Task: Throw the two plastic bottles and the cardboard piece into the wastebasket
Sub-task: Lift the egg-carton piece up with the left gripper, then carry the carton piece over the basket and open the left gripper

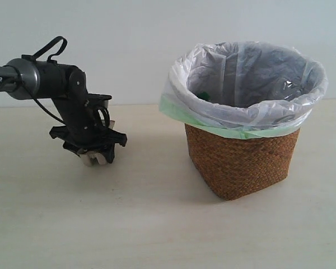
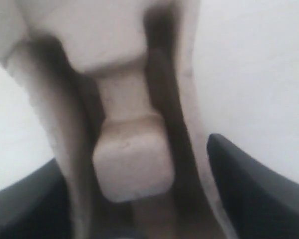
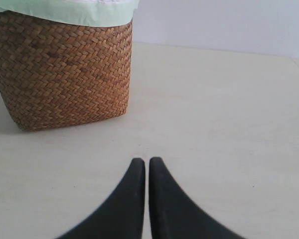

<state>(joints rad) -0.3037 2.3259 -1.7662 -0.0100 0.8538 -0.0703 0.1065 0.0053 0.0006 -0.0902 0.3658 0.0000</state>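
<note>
From the exterior view, your left gripper (image 1: 95,152) hangs low over the table (image 1: 157,230), well to the left of the wastebasket (image 1: 241,162). The cardboard piece (image 1: 94,159) shows pale between its fingers. It looks clamped there because, by my judgement, the tray is the one item left to carry across. You see no plastic bottles on the table. A green patch (image 1: 201,95) inside the liner bag (image 1: 182,84) may be one bottle's cap, but it is too small to be sure. The basket stands upright with the bag folded over its rim and its mouth wide, so a drop from above should need no fine aim. In the left wrist view the cardboard piece (image 2: 132,50) fills the picture with its square bump (image 2: 132,162) near the middle. The dark fingers (image 2: 254,189) close in from either side against the raised walls, a grip across the width that likely keeps the light tray from twisting. You cannot tell whether it is clear of the table. In the right wrist view your right gripper (image 3: 147,162) is closed on nothing, tips together. It sits near the wastebasket (image 3: 60,74) but apart from it, presumably to leave the path free. Lift before you traverse, because the rim sits higher than the tray does now.
</note>
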